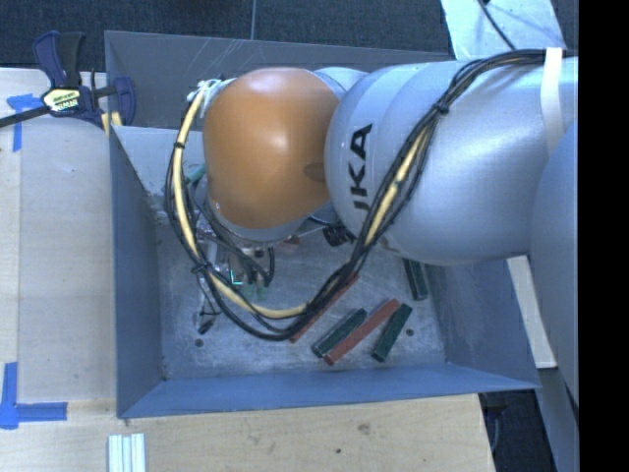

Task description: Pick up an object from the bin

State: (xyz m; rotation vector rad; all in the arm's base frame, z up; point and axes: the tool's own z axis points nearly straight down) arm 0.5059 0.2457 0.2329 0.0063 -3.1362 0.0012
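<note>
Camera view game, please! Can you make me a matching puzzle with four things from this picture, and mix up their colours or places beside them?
Things
1. round wrist cover
2. middle stick of the three lying together
3. cable bundle
4. dark bar

Colours and places
A. yellow and black
B. orange
C. tucked right against the silver arm
D. reddish-brown

Right pairs: 1-B, 2-D, 3-A, 4-C
</note>
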